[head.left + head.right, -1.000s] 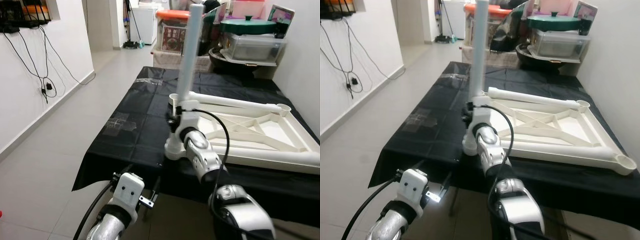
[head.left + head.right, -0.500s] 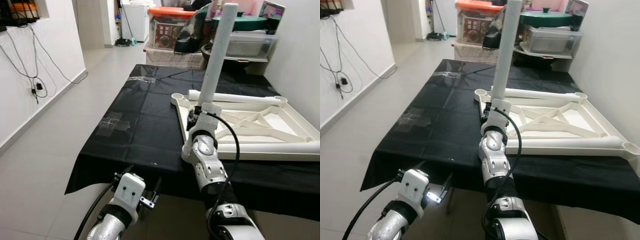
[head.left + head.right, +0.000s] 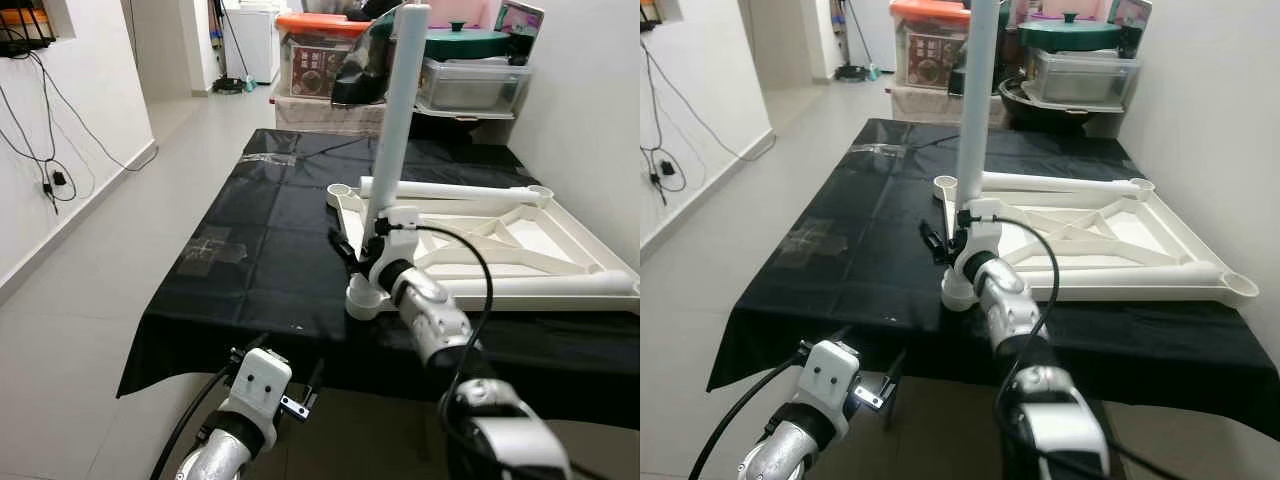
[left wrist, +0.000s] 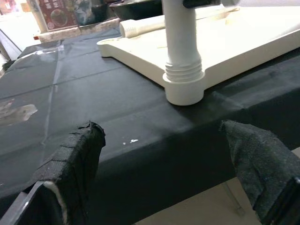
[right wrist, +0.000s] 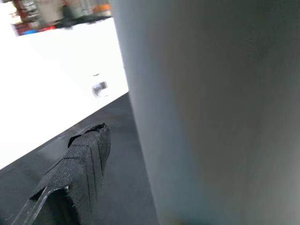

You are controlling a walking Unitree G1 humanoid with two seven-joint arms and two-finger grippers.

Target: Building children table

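A white table top (image 3: 545, 289) lies upside down on the black-clothed table (image 3: 250, 270). One white table leg (image 3: 395, 110) stands nearly upright at its near left corner. The leg's threaded end (image 4: 183, 75) sits at the round corner socket (image 4: 185, 93). My right gripper (image 3: 375, 238) is open around the lower part of this leg. In the right wrist view the leg (image 5: 211, 112) is very close, with one black finger (image 5: 79, 159) beside it. My left gripper (image 4: 161, 129) hangs open just off the table's front edge, facing the socket. A second leg (image 3: 450, 190) lies along the top's far side.
Storage boxes (image 3: 320, 60), a lidded pot (image 3: 470, 45) and a clear bin (image 3: 470, 88) crowd the table's far end. A white wall (image 3: 590, 110) runs close along the right. Open tiled floor (image 3: 90, 270) lies left, by a wall with hanging cables (image 3: 50, 170).
Half a second ago the leg leaned to the right; now it stands nearly upright at the corner socket. The head view has shifted. The left arm has stayed where it was.
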